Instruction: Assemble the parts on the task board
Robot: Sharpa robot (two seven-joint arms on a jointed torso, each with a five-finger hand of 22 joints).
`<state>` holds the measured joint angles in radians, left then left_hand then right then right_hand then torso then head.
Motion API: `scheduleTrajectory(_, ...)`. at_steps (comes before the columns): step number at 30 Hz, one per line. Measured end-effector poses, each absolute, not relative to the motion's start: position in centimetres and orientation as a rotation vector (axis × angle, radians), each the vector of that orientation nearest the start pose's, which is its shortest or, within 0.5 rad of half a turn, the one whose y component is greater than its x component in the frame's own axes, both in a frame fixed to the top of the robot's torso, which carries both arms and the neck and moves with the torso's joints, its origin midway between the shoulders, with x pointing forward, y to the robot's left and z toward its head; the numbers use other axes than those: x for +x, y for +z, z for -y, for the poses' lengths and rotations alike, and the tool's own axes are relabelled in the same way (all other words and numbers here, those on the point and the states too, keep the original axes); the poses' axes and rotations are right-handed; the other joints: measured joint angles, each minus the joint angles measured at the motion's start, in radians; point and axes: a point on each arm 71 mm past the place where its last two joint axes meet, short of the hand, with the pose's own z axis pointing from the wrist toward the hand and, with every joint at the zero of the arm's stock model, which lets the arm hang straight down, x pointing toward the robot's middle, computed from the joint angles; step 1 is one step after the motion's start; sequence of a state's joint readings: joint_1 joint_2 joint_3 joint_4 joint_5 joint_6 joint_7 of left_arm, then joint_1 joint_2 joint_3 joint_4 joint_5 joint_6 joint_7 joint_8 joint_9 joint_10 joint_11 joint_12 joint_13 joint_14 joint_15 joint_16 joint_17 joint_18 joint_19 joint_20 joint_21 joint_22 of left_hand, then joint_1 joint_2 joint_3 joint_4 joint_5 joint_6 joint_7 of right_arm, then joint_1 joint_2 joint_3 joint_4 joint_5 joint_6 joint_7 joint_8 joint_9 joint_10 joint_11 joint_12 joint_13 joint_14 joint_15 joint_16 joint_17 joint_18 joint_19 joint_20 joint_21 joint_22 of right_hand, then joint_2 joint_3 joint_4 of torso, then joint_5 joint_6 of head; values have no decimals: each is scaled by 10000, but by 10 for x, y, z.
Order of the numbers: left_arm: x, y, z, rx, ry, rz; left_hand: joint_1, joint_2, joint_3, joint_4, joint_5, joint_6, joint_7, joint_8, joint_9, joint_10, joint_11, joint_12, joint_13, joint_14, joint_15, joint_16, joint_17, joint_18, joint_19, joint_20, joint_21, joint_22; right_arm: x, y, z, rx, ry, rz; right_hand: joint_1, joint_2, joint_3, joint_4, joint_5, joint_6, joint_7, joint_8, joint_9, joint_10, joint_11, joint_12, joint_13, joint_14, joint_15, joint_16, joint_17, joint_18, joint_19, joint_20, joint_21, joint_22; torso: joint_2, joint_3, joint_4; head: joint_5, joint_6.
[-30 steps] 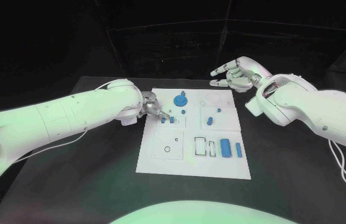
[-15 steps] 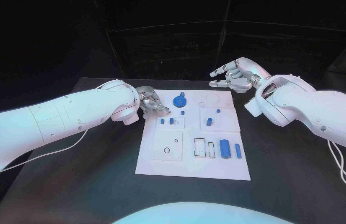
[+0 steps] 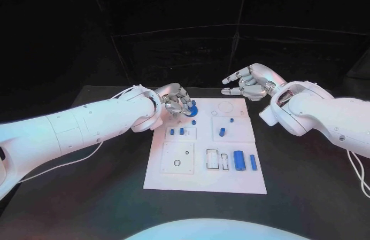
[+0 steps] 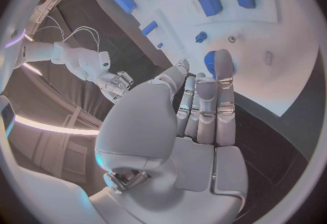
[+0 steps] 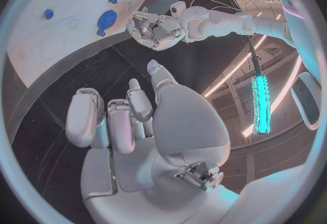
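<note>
I had the left robot hand (image 3: 176, 99) over the far left corner of the task board (image 3: 185, 182), its fingers (image 4: 223, 83) stretched out side by side with nothing in them, their tips just above the round blue part (image 3: 192, 110); I could not tell whether they touched it. The right robot hand (image 3: 248, 83) hung beyond the board's far right corner, fingers loosely spread and holding nothing. The white board lay flat in the middle of the black surface (image 3: 92, 197), with small blue pegs (image 3: 182, 131) near its middle and a blue cylinder (image 3: 239, 160) beside the rectangular slots. I judged the round part to be hard moulded plastic, light and stiff, smooth enough to slide under metal fingertips, and not fragile. It sat low on the board, so I reckoned the best hold was a pinch across its rim or on the raised knob at its edge, rather than pressing down on the flat face
</note>
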<state>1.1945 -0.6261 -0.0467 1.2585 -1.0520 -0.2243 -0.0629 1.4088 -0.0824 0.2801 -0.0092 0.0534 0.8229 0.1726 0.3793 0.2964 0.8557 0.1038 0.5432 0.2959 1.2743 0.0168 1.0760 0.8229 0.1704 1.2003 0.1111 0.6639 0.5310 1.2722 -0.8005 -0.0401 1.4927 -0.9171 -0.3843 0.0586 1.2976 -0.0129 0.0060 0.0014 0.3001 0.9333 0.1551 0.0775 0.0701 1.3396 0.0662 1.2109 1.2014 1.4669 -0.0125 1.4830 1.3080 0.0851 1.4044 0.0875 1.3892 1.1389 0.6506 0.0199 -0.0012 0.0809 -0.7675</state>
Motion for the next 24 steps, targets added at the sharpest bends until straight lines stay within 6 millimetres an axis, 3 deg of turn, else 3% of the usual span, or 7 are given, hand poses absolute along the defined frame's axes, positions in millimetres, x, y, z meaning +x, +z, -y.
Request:
scheduleTrajectory(3, 528, -216, -160, -1296, -8241, -18265, -39, -84, 155, -155, 0, 51, -46, -241, -309, 0, 0, -298, -365, 329, -4, 380, 381, 1, 181, 0, 0, -4, 504, -147, 189, 2646, 10111, -16033, 0, 0, 0, 0, 0, 0, 0, 0, 0, 0, 0, 0, 0, 0, 0, 0, -1, -1, 0, 0, 0, 0, 2, 1, -1, -19, 12)
scheduleTrajectory(7, 527, -220, -152, -486, -8085, -18184, -227, -317, 300, -300, 0, 321, -101, -662, -810, 155, -36, -674, -916, 1386, -53, 1795, 2044, 1, 896, -32, 429, 209, 504, -147, 188, 2641, 10118, -16039, 0, 0, 0, 0, 0, 0, 0, 0, 0, 0, 0, 0, 1, 0, 0, 0, -1, 0, 0, 0, 0, 0, 8, -5, -2, -48, 19)
scheduleTrajectory(10, 528, -223, -146, -8, -7954, -18227, -264, -354, 391, -390, 0, 514, -118, -874, -1086, 200, -56, -876, -1240, 1794, -74, 2407, 2777, 0, 1398, -62, 1242, 1015, 504, -147, 187, 2633, 10132, -16044, 0, 0, 0, 0, 0, 0, 0, 0, 0, 0, 0, 0, 1, 0, 0, 1, -1, 0, 0, 0, 0, 1, 8, -5, -2, -52, 18)
scheduleTrajectory(24, 534, -231, -127, 1411, -7377, -18801, -541, -410, 430, -546, 0, 940, -190, -1142, -1534, 607, -106, -1096, -1778, 1858, -113, 2515, 2748, -1, 1816, -111, 2227, 2073, 504, -147, 184, 2601, 10186, -16056, 42, 41, 0, 0, 0, 0, 0, 0, 0, 0, 0, 0, 2, 0, 0, 2, -3, 0, 0, 0, 0, 2, 8, -8, -1, -80, -5)
